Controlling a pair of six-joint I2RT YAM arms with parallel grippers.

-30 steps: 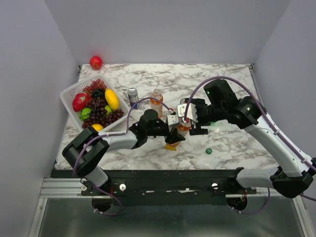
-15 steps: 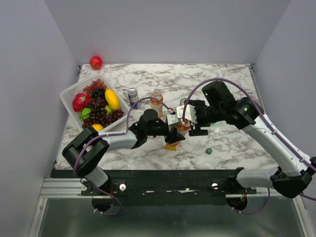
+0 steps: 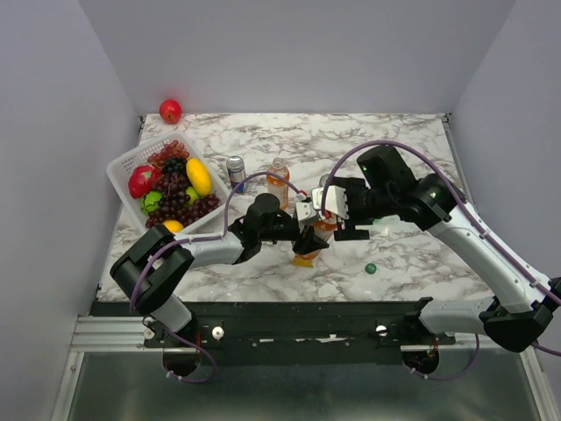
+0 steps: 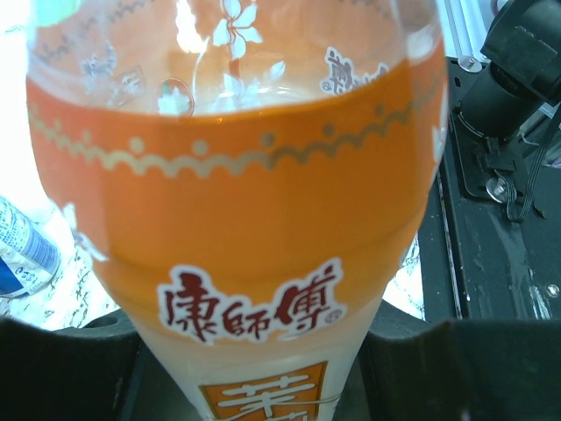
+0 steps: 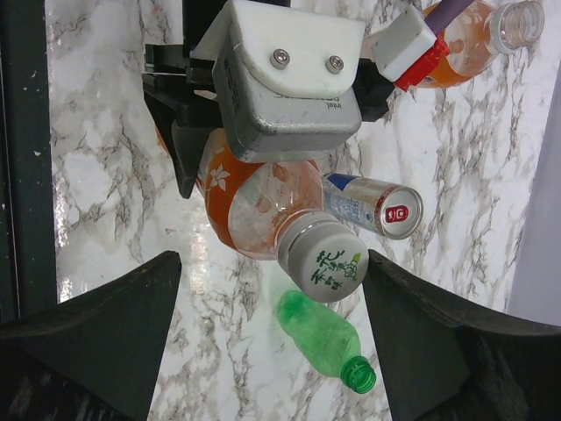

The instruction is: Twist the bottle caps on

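The left claw point(image 4: 263, 377) is clamped on the lower body of an orange bottle point(image 4: 263, 219), which fills its wrist view. In the right wrist view, the right claw point(image 5: 273, 259) is spread wide. Its fingers point(image 5: 96, 338) stand either side of the white cap point(image 5: 326, 260) on that bottle's neck, clear of it. Just right of the cap is a drink can point(image 5: 375, 205). Below it, a green bottle point(image 5: 317, 331) is on the marble desk point(image 5: 105, 175). A second orange bottle point(image 5: 465, 44), uncapped, is at upper right. In the top view, a green cap point(image 3: 371, 268) lies alone, lower right of centre.
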